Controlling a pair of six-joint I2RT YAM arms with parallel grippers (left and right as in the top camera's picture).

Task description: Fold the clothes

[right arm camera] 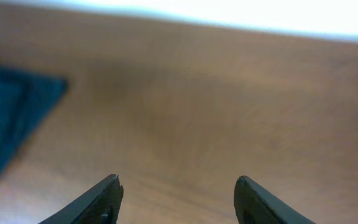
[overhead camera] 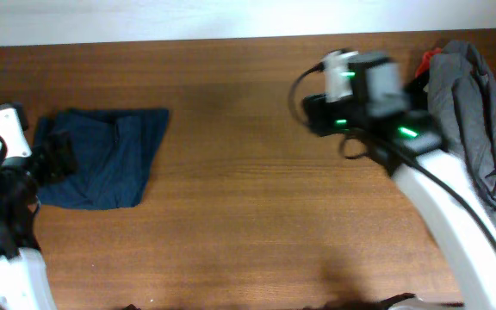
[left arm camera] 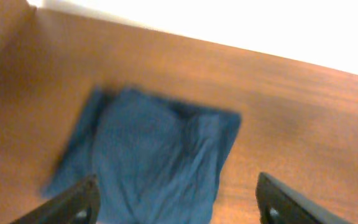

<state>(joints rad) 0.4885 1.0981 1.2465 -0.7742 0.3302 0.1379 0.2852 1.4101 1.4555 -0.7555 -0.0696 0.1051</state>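
The shorts (overhead camera: pixel 102 159) are seen flat at the left end of the table (overhead camera: pixel 248 224), gathered into a compact, roughly square shape, so the fold is judged done or nearly so. The left gripper (left arm camera: pixel 176 199) is held spread well above them, nothing pinched. The right gripper (right arm camera: pixel 178 199) is spread too, empty over bare wood and well apart from the shorts. At most a little smoothing is judged to be left.

Each arm is built from white moulded link shells: right arm (overhead camera: pixel 455 207), left arm (overhead camera: pixel 20 280). The right arm's black joint housing (overhead camera: pixel 356 116) carries green indicator lights (overhead camera: pixel 407 133) and a looped black cable (overhead camera: pixel 298 90). A blurred pale block (overhead camera: pixel 343 65) on top is possibly a camera module. The left gripper (left arm camera: pixel 176 183) and right gripper (right arm camera: pixel 178 183) have black tapered fingers.
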